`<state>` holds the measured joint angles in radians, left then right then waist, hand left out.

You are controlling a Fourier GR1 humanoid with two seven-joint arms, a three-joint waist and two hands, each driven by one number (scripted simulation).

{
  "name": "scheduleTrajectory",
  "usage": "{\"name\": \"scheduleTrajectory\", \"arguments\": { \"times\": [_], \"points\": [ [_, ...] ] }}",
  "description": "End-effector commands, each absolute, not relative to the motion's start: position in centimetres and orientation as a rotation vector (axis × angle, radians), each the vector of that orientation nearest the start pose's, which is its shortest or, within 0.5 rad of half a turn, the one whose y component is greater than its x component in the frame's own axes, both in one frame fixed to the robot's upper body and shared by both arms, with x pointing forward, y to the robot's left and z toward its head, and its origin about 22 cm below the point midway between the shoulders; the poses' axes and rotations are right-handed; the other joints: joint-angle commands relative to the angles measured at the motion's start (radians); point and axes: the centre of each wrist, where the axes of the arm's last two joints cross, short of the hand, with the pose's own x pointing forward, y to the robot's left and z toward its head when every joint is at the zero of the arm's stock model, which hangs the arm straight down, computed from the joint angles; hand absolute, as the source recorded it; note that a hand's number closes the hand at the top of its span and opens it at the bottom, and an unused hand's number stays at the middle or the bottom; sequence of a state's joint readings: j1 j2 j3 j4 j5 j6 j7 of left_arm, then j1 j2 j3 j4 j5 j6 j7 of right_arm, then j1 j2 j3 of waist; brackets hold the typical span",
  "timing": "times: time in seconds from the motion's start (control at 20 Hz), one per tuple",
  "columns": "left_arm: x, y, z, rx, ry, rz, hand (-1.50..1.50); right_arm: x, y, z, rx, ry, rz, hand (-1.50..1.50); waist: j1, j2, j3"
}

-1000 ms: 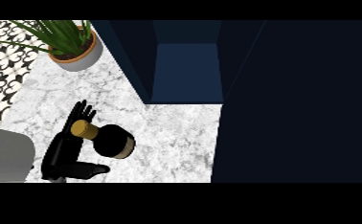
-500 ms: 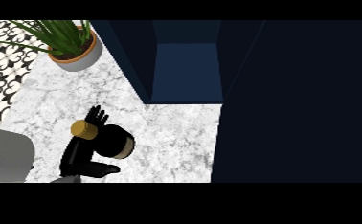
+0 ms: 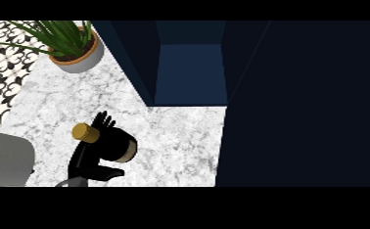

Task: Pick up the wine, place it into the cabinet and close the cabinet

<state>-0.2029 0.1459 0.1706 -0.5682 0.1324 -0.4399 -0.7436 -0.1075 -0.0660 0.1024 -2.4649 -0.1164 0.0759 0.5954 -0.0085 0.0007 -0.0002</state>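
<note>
One hand is at work: the left hand [image 3: 88, 158], which comes in at the view's lower edge. It is open around the wine bottle [image 3: 124, 148], with fingers [image 3: 104, 121] showing past the far side of the bottle and the thumb [image 3: 108, 173] on the near side. The right hand is not in view.

The bottle stands upright on the counter [image 3: 177, 140]. Its gold cap [image 3: 85, 132] appears to the hand's left and its base to the hand's right. The long axis only looks tilted from this view.

The cabinet [image 3: 192, 74] stands open ahead of the hand and to its right, well apart from the bottle. A dark panel [image 3: 296, 105], probably the open door, lies further to the hand's right.

Judgement: the carry must go forward and rightward. The bottle needs to be gripped and lifted before it goes in. The potted plant [image 3: 76, 57], ahead and slightly left of the hand, is off that path.
</note>
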Motion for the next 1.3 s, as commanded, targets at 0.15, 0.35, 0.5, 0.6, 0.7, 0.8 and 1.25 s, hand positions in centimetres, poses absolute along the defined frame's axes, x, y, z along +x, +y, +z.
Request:
{"name": "scheduleTrajectory", "arguments": {
  "times": [0.15, 0.35, 0.5, 0.6, 0.7, 0.8, 1.25],
  "points": [
    [21.7, 27.8, -16.7, -0.399, -1.611, 0.141, -1.5, 14.3, -21.3, 21.5, 0.264, -1.987, 0.259, -1.5, 0.003, -0.001, 0.0],
    [23.3, 27.9, -16.2, -0.41, -1.602, 0.149, -1.5, 12.7, -19.7, 22.2, 0.294, -1.969, 0.25, -1.5, -0.002, -0.001, -0.002],
    [23.5, 27.2, -16.4, -0.379, -1.655, 0.137, -1.5, 13.8, -20.8, 21.1, 0.282, -1.978, 0.273, -1.5, -0.004, 0.001, -0.001],
    [22.5, 27.7, -16.8, -0.366, -1.664, 0.155, -1.5, 13.9, -21.6, 21.3, 0.284, -1.967, 0.284, -1.5, -0.001, 0.0, -0.001],
    [25.3, 25.2, -15.5, -0.376, -1.658, 0.165, -1.5, 14.4, -20.6, 20.6, 0.289, -1.955, 0.283, -1.5, 0.001, 0.0, 0.0],
    [23.7, 24.8, -15.9, -0.412, -1.651, 0.193, 1.5, 13.5, -22.1, 21.5, 0.268, -1.96, 0.252, -1.5, 0.007, -0.003, 0.001],
    [25.7, 23.9, -15.4, -0.495, -1.607, 0.191, 1.5, 14.5, -22.0, 20.1, 0.271, -1.972, 0.266, -1.5, 0.0, 0.0, 0.0]
  ]
}}
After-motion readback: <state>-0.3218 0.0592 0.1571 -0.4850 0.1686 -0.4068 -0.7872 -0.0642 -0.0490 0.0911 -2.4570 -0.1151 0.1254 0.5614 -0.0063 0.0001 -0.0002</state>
